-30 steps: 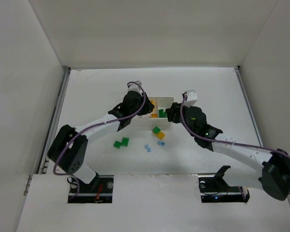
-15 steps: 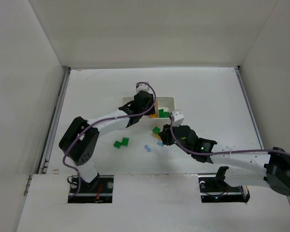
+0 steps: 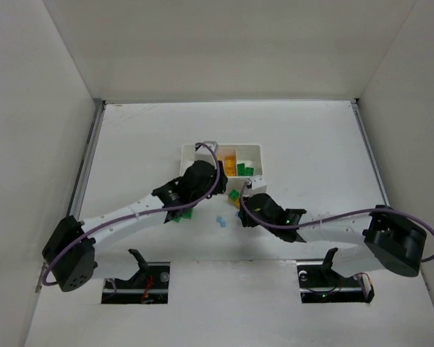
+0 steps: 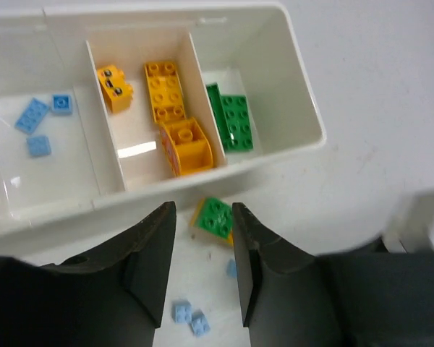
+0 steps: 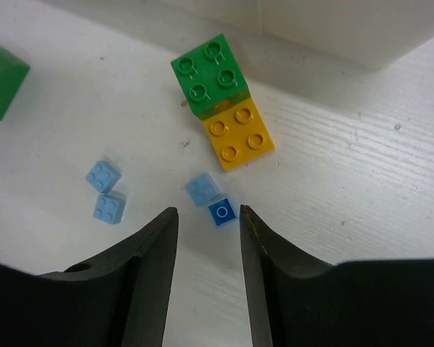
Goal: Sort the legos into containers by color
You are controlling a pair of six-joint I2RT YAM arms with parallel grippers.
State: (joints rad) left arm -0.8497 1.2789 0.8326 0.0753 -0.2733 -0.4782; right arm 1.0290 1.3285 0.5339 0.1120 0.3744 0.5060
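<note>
1. The white tray (image 4: 304, 137) has three compartments; seen from the left wrist, three pale blue bricks (image 4: 32, 114) lie in the left one, three orange bricks (image 4: 165, 90) in the middle and green bricks (image 4: 231, 119) in the right
2. The left gripper (image 4: 202, 217) hangs at the tray's near wall, fingers apart and gripping nothing; a loose green brick (image 4: 215, 215) lies on the table (image 4: 362, 58) just past its tips
3. The right gripper (image 5: 206, 217) is also spread and empty; two small blue bricks (image 5: 202, 189) sit at its tips, with a yellow brick (image 5: 239, 134) just beyond, touching the loose green one
</note>
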